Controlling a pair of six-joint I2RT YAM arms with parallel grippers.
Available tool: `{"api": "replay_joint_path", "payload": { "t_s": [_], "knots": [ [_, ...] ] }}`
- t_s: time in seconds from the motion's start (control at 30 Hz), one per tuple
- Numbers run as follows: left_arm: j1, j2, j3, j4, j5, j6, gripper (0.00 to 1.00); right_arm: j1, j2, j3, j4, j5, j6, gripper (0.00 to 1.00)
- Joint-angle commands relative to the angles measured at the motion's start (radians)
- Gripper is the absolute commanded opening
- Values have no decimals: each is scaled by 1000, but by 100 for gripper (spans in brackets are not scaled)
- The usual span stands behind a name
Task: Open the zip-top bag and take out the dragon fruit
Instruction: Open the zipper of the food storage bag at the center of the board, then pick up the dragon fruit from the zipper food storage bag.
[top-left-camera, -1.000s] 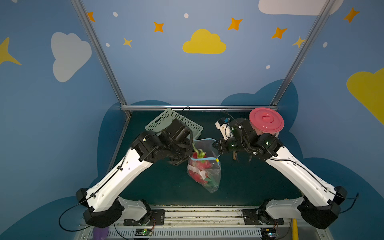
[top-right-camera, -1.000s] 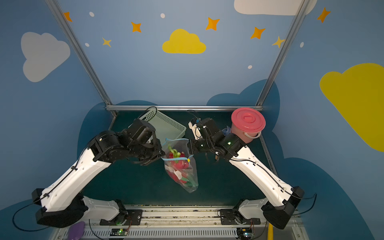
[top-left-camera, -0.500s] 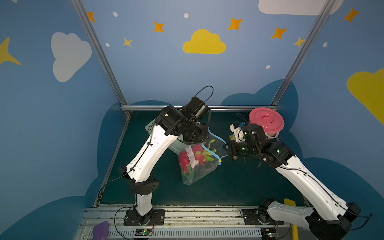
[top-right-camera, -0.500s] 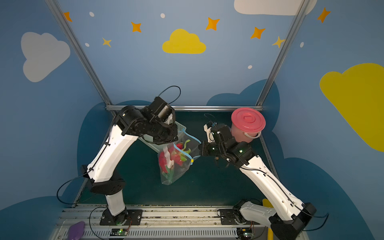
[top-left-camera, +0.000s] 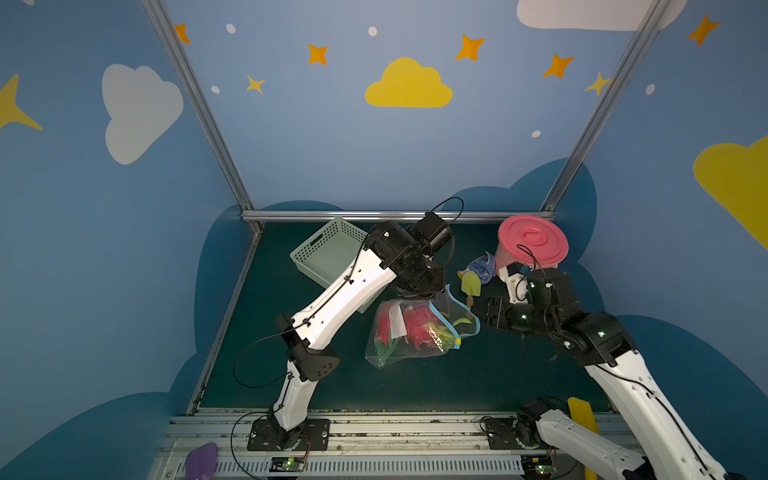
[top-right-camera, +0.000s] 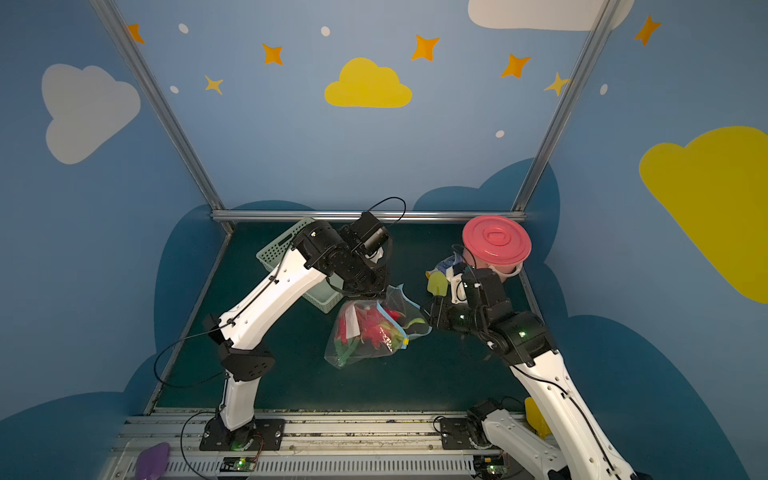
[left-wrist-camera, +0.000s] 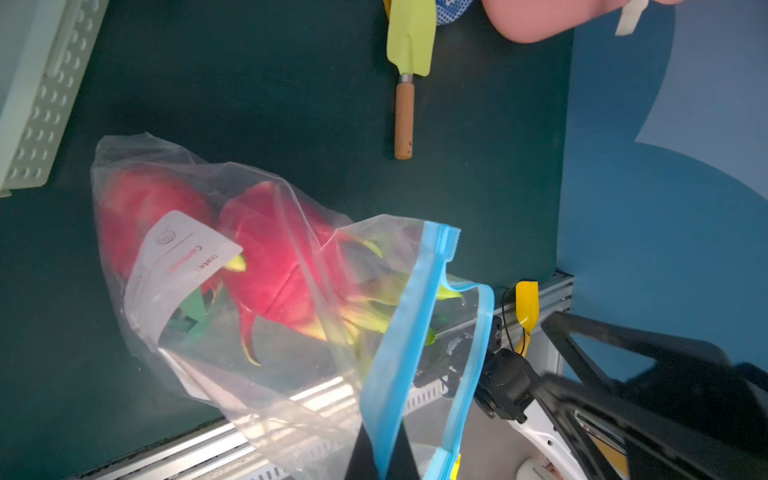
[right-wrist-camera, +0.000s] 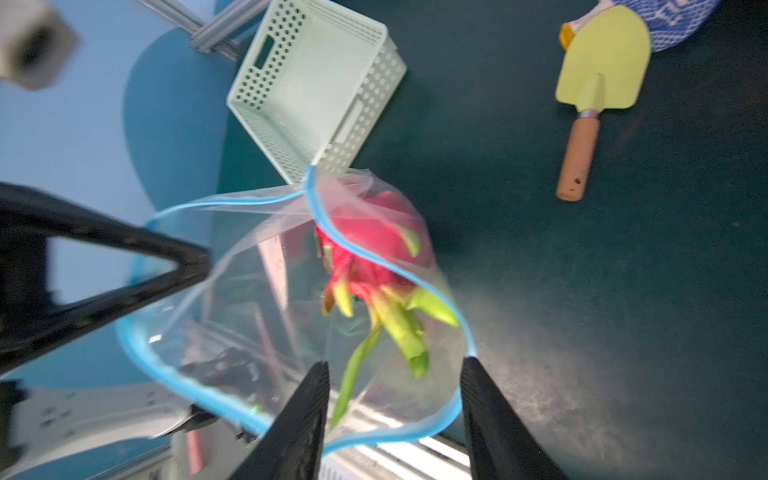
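The zip-top bag (top-left-camera: 399, 353) is mid-table, its mouth gaping toward 3 o'clock with the dragon fruit (top-left-camera: 417, 328) inside. The left tool (left-wrist-camera: 376, 453), reaching down from 12 o'clock, pinches its blue strip. The right tool (right-wrist-camera: 394, 363), arm low at 3 o'clock, has its fingers spread at the rim. A basket (top-left-camera: 328, 253) crowds 10 o'clock and a trowel (top-left-camera: 471, 284) 2 o'clock; the table (top-left-camera: 415, 386) lies free at 6.

In both top views your left gripper (left-wrist-camera: 380, 453) hides under its own wrist, that arm covers part of the basket (top-left-camera: 322, 253), and the label (top-left-camera: 395, 322) on the zip-top bag (top-left-camera: 415, 353) is too small to read.
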Motion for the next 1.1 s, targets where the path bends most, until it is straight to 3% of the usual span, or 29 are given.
{"api": "replay_joint_path", "payload": {
  "t_s": [0.0, 0.07, 0.33, 0.47, 0.57, 0.87, 1.07],
  "knots": [
    [-12, 14, 47, -39, 7, 28, 4, -6, 33, 33, -92, -252, 38, 49],
    [-17, 14, 49, -34, 8, 29, 3, -6, 57, 28, -99, -324, 62, 48],
    [-25, 1, 49, -25, 8, 35, 3, 8, 165, -28, -144, -384, 61, 47],
    [-37, 3, 43, -14, 7, 38, 3, 23, 213, -37, -172, -334, 50, 57],
    [-47, 7, 43, 4, 11, 38, 3, 24, 233, -60, -189, -290, 55, 59],
    [-71, 9, 43, 50, 21, 31, 3, 33, 287, -88, -154, -153, 119, 59],
    [-87, 13, 44, 71, 22, 21, 3, 47, 321, -105, -77, -149, 160, 52]
  ]
}}
